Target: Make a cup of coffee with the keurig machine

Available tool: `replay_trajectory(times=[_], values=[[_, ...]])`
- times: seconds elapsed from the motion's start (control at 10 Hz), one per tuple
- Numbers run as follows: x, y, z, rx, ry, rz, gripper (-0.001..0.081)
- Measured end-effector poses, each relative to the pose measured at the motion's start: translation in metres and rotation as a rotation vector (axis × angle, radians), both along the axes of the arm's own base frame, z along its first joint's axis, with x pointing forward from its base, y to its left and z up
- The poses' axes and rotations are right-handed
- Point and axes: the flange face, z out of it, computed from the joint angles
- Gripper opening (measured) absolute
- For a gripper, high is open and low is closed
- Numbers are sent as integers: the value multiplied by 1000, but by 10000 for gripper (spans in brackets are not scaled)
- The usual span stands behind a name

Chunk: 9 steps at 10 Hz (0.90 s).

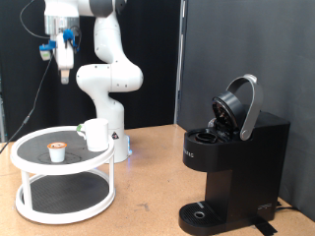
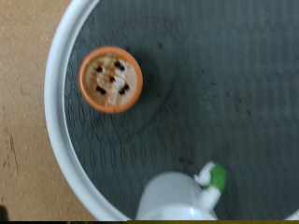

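Lighting evenly and softly from overhead, leaving only faint shadows under the white tiered stand (image 1: 30,202) below the gripper (image 1: 64,71). Blurring slightly throughout the wrist view, softening the pod (image 2: 111,79). Glinting weakly on the keurig machine (image 1: 231,162) far from the gripper.

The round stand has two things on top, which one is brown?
The small pod is brown on top and lies flat; the cup beside it is taller and white with a bit of green.

Brown wooden tabletop (image 1: 148,187), evenly lit. Grey wall stands behind at the exterior view's right; dark curtain (image 1: 20,88) at its left, black cable (image 1: 39,84) trailing down it.
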Motion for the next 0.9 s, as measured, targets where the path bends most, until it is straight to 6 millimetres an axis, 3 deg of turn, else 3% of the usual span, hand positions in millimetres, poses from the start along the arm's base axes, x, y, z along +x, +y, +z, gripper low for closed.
replay_trajectory(times=[0.5, 0.9], values=[[27, -11, -75, -43, -37, -31, 734], [39, -19, -110, -63, -59, -32, 734]])
